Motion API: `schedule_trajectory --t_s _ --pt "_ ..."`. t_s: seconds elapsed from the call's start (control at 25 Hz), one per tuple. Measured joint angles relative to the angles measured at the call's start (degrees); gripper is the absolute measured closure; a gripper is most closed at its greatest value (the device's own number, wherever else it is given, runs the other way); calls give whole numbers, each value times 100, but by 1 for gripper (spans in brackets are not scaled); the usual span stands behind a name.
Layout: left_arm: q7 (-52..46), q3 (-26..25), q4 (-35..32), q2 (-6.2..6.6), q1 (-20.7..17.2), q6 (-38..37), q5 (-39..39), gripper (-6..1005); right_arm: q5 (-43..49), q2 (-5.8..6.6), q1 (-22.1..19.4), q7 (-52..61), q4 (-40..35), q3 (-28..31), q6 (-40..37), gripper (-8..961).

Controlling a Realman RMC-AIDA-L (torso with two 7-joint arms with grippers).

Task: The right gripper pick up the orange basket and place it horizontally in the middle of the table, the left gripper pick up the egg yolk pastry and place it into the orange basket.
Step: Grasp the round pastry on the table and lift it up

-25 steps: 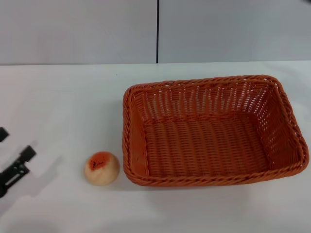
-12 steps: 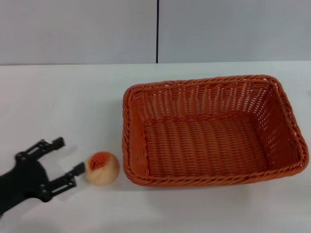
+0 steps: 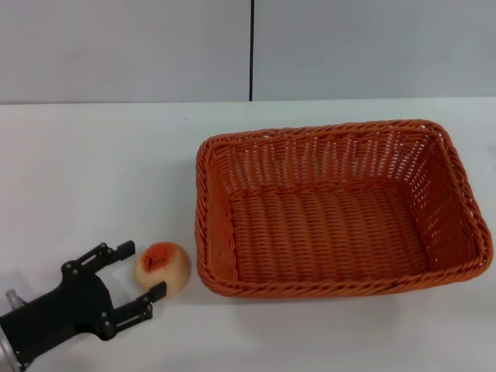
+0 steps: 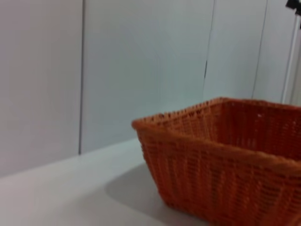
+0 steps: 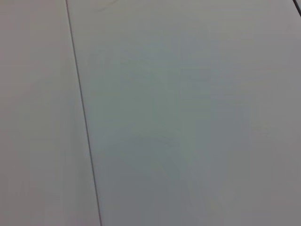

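Observation:
The orange basket (image 3: 341, 208) lies lengthwise across the middle-right of the white table (image 3: 93, 170), open side up and empty. Its woven side wall (image 4: 221, 179) fills the lower right of the left wrist view. The egg yolk pastry (image 3: 163, 266) rests on the table just left of the basket's near-left corner. My left gripper (image 3: 139, 273) is open at the pastry's left side, one finger behind it and one in front, both close to it. The right gripper is out of view.
A grey wall with a dark vertical seam (image 3: 251, 49) runs behind the table. The right wrist view shows only that grey wall panel (image 5: 188, 113).
My left gripper has come in from the left edge toward the pastry and now straddles it with open fingers. Basket and pastry have not moved.

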State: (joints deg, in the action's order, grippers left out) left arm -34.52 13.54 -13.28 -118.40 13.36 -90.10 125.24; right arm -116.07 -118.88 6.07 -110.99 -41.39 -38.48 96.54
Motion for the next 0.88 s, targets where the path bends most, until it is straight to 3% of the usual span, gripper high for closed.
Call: schedule_trajectory --t_s 0.2,0.72,0.88 --pt "91 142 278 -1 43 444 -4 250 9 28 75 -47 131 16 -25 380" --pt "470 25 570 -10 108 455 -61 254 9 21 55 -54 158 180 -48 380" --pt "507 23 582 -9 106 461 -61 389 8 17 25 -54 158 199 -38 380"
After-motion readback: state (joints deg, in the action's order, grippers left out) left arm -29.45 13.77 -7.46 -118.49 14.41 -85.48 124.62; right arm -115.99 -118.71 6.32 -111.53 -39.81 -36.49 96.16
